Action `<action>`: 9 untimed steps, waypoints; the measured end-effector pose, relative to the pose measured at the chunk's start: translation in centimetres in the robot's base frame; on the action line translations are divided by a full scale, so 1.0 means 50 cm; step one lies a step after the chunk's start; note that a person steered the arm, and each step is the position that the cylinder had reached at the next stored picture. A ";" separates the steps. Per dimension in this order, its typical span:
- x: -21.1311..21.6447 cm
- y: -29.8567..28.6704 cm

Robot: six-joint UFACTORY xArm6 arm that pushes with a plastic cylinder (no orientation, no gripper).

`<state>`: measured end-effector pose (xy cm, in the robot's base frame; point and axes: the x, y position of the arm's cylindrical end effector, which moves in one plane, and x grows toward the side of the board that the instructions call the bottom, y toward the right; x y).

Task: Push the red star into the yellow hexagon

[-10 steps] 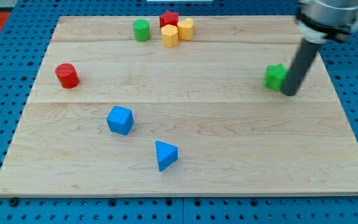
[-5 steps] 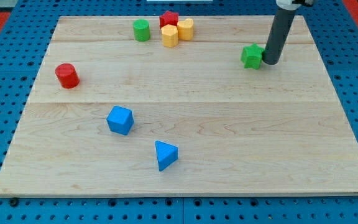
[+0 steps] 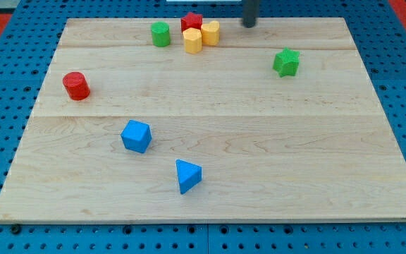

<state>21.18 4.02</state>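
The tip (image 3: pixel 249 25) has left the green star (image 3: pixel 286 62) — it now sits at the view's top, right of the yellow blocks — star barely shifted.

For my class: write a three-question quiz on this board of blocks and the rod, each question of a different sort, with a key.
1. True or false: the red star touches a yellow block.
2. How many green blocks lie on the board?
3. My tip is: A) beside the blue cube; B) at the view's top, right of the yellow blocks; C) touching the red cylinder.

Key: 1 true; 2 two; 3 B.
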 end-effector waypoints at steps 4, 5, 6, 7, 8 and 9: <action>-0.032 -0.196; 0.012 -0.324; 0.021 -0.345; 0.021 -0.345; 0.089 -0.390; 0.121 -0.403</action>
<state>27.23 -16.13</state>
